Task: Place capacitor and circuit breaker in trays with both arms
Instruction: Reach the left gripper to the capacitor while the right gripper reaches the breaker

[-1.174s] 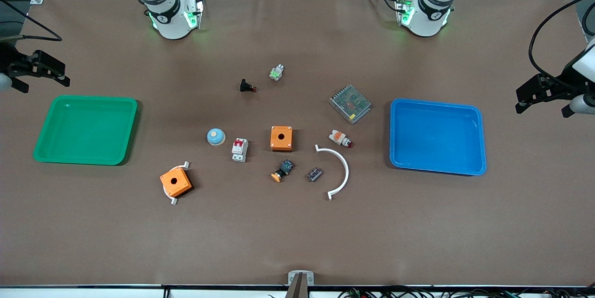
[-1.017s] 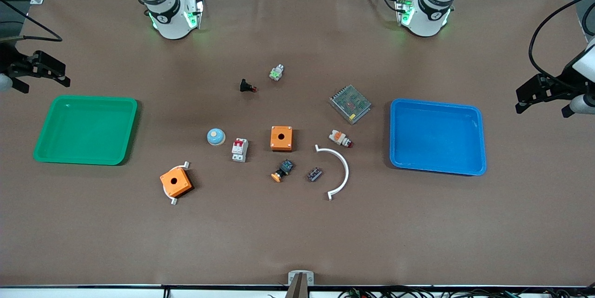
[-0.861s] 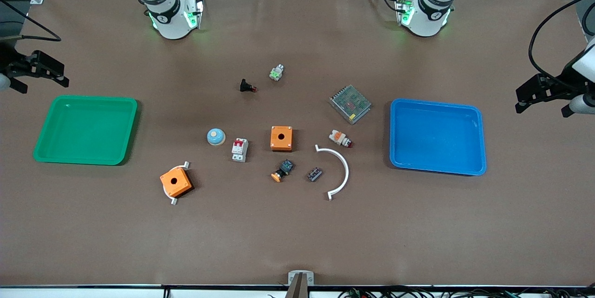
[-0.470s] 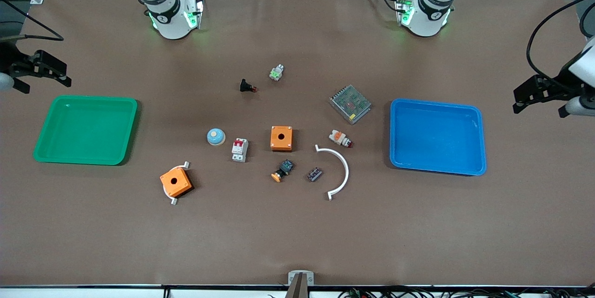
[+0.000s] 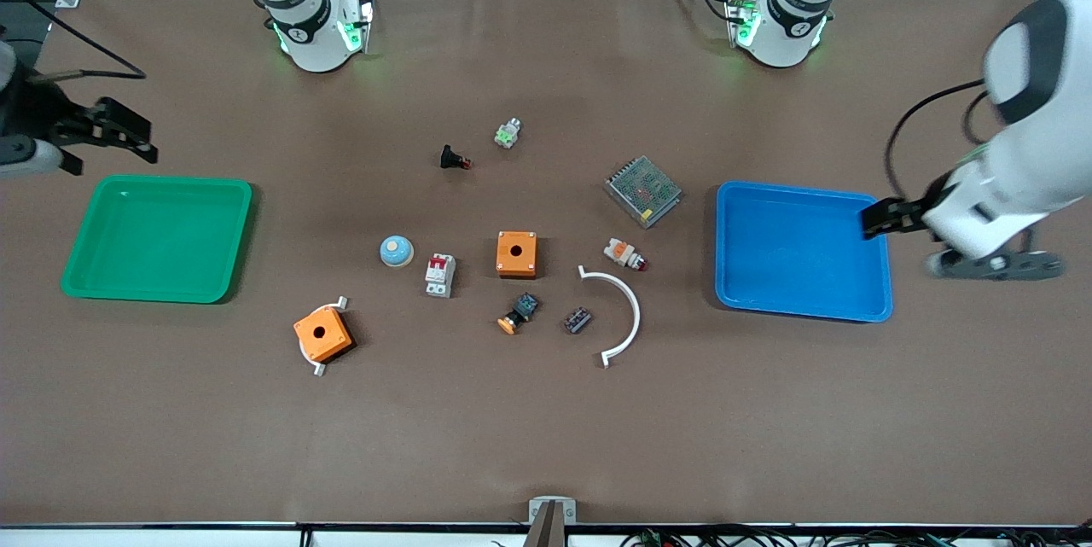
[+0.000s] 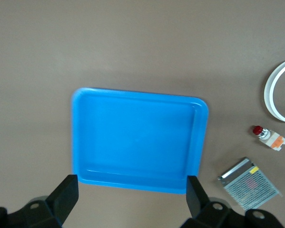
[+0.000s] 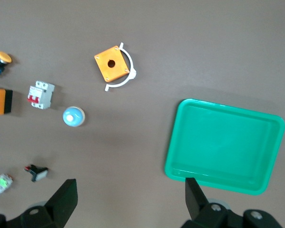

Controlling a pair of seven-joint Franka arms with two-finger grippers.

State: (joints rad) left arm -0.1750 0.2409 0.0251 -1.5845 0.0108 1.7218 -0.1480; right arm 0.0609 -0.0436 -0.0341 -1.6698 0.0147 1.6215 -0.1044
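The capacitor (image 5: 577, 320), a tiny dark block, lies on the table beside a white arc (image 5: 621, 314). The circuit breaker (image 5: 440, 275), white-grey with a red switch section, lies beside a blue dome (image 5: 397, 251); it also shows in the right wrist view (image 7: 41, 95). My left gripper (image 5: 887, 218) is open and empty over the blue tray (image 5: 802, 308) at its rim toward the left arm's end. In the left wrist view the gripper (image 6: 132, 197) frames that tray (image 6: 137, 137). My right gripper (image 5: 141, 139) (image 7: 130, 199) is open and empty over bare table by the green tray (image 5: 85, 274).
Around the parts lie two orange boxes (image 5: 516, 254) (image 5: 322, 336), a black-and-blue button with an orange cap (image 5: 519, 313), a white-and-orange cylinder (image 5: 624, 254), a mesh-covered power supply (image 5: 643, 190), a black switch (image 5: 454, 159) and a small green-lit part (image 5: 508, 134). The green tray (image 7: 225, 145) holds nothing.
My left arm has swung in from the table's end to over the blue tray's rim. My right gripper has moved a little toward the table's middle. The parts have not moved.
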